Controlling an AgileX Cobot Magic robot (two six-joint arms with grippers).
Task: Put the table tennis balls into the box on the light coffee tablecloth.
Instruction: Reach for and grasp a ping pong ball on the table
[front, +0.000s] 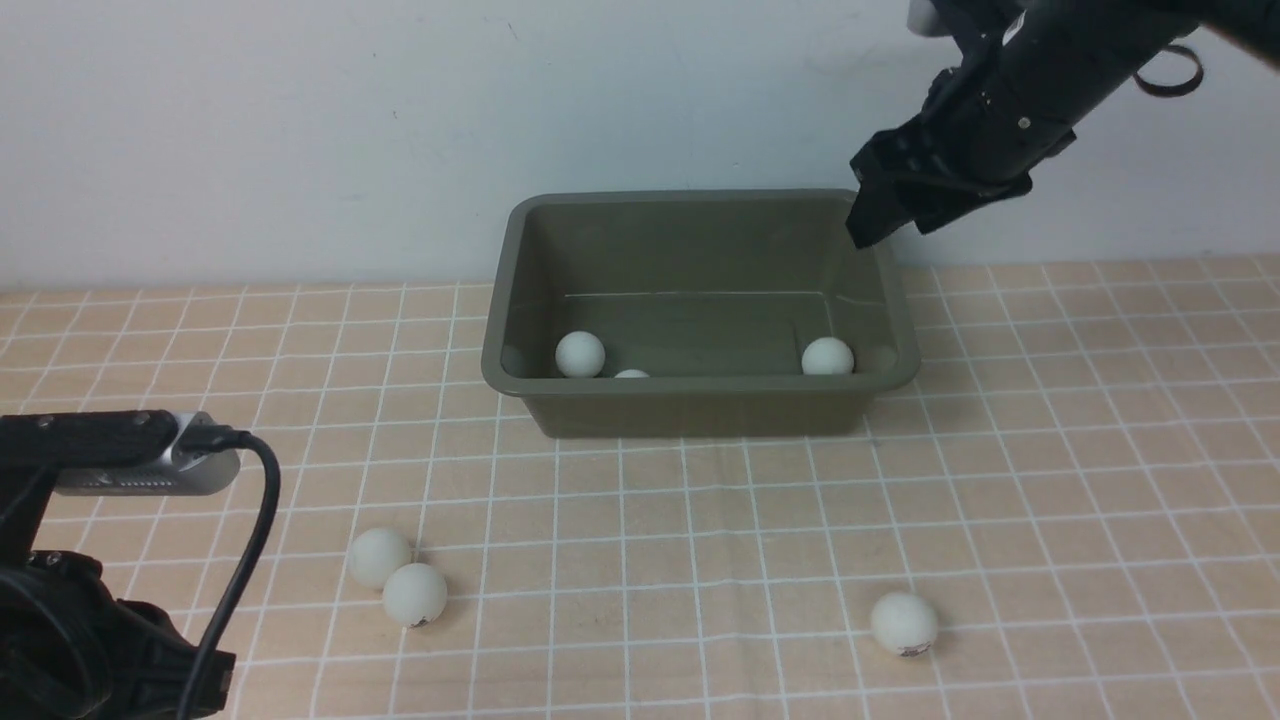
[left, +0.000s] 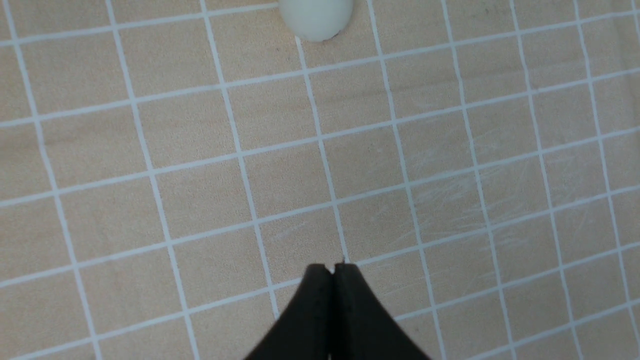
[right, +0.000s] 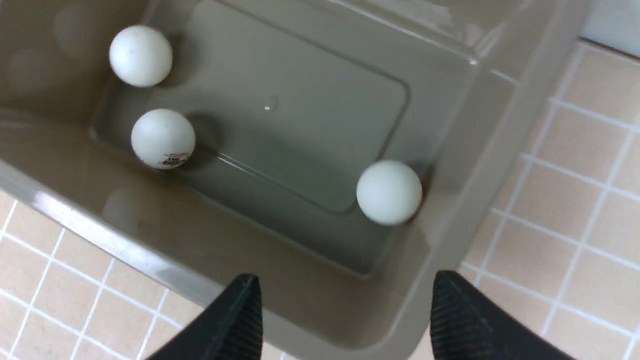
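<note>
Right wrist view coverage is taken up by the rectangular olive-green plastic box (right: 465, 165). Three small matte white table tennis balls (right: 141, 56) (right: 163, 138) (right: 389, 192) are seen on its floor, all below and ahead of the right end effector (right: 345, 277). Its jaws are held well apart and empty above the right end of the box. Half of the task is therefore judged done. In the front view three more balls (front: 379, 557) (front: 415, 594) (front: 904, 623) are seen outside the box on the pale peach-tan, white-gridded tablecloth (front: 1050, 450). Two of them lie side by side, apparently touching, just ahead of the left end effector (left: 333, 267), on its box side. The third lies alone, well apart from both end effectors and far below the right one. The left end effector is pressed together on nothing over bare cloth, with one ball (left: 315, 17) seen ahead of its tips. Three balls are thus judged not yet boxed, each needing to be picked up, carried and dropped.
</note>
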